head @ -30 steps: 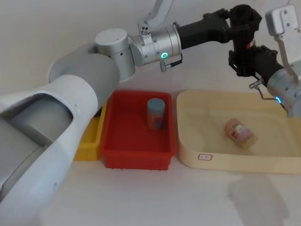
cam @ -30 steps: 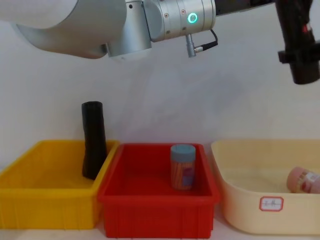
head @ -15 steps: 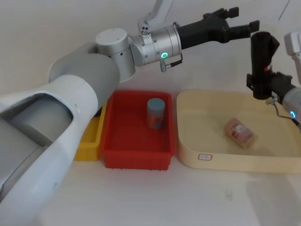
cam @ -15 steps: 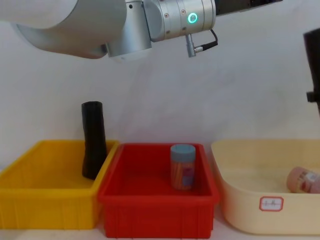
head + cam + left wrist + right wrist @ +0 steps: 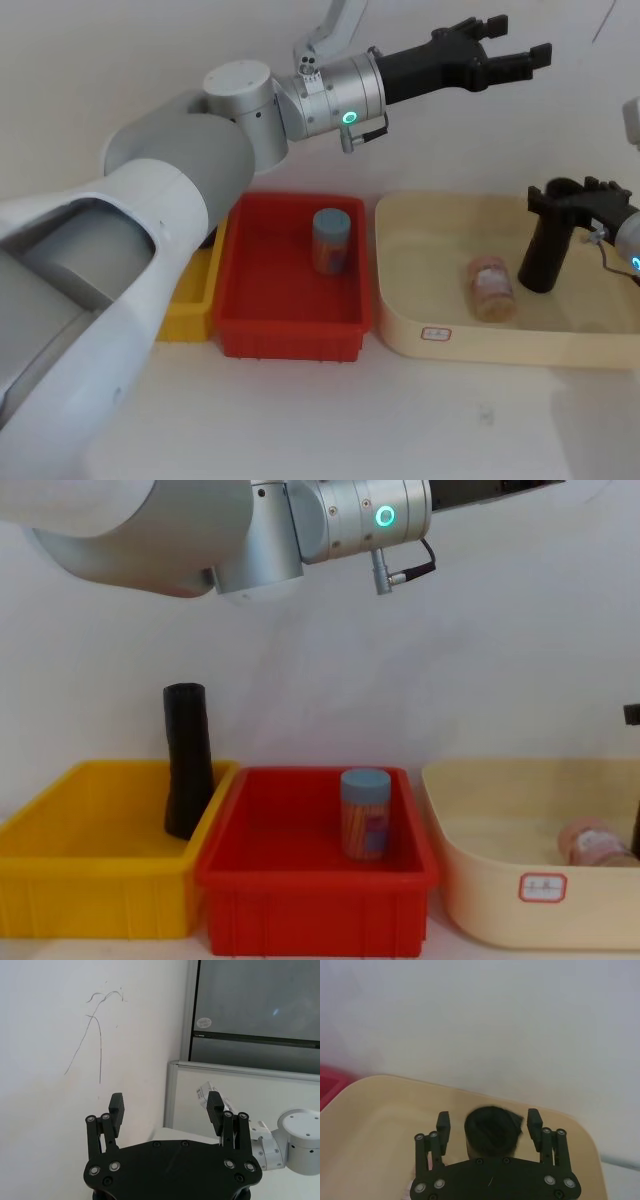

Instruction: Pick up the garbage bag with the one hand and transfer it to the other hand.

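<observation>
Garbage bag [image 5: 545, 252], a thick black roll, stands upright at the 3 o'clock end of the cream tray [image 5: 480, 342], leaning slightly, its base on the tray floor. The right claw [image 5: 577, 195], on the blue-ringed arm, sits at the roll's top with its fingers spread. From the right wrist, the roll's round end [image 5: 491, 1132] lies between the two fingers [image 5: 443, 1125], with a sliver of daylight on either side, so the claw is open and not pinching. Just beside the roll, at its 9 o'clock in the head view, a pinkish cylindrical container [image 5: 491, 288] lies on its side in the same tray. The left claw [image 5: 510, 52], on the green-ringed arm, is held high at 12 o'clock above the trays, well apart from the roll, fingers wide and empty; its wrist camera looks past both pads [image 5: 116, 1108] to a white wall. At the centre of the bench [image 5: 350, 420], a red bin [image 5: 290, 322] holds an upright can with a blue lid [image 5: 331, 240]. At 9 o'clock of it, a yellow bin [image 5: 95, 880] carries a taller, slimmer black roll [image 5: 188, 762] leaning against its wall, seen from the chest.
</observation>
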Motion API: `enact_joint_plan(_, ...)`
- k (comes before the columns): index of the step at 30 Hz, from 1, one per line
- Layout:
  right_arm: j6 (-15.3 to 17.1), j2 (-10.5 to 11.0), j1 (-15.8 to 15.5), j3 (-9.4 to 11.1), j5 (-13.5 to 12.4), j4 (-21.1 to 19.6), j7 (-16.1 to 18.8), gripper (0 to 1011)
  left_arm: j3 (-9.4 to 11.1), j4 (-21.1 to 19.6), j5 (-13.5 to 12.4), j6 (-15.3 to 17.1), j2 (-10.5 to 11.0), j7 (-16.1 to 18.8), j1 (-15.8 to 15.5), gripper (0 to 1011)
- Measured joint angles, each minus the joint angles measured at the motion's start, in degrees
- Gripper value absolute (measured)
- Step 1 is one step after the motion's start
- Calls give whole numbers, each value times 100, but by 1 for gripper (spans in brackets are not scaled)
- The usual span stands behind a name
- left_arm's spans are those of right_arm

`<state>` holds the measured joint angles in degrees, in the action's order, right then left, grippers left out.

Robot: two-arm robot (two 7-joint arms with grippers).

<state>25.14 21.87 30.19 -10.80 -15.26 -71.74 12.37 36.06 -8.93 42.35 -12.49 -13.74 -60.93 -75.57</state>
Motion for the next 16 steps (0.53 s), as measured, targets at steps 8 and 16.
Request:
enact_joint_plan(8,-23,12,0,38,-34,106,63,1004,0,0,0,0,0,0,0,1001)
enact_joint_plan(16,-36,17,0,61,-57,171,94,1004,0,0,0,0,0,0,0,1001)
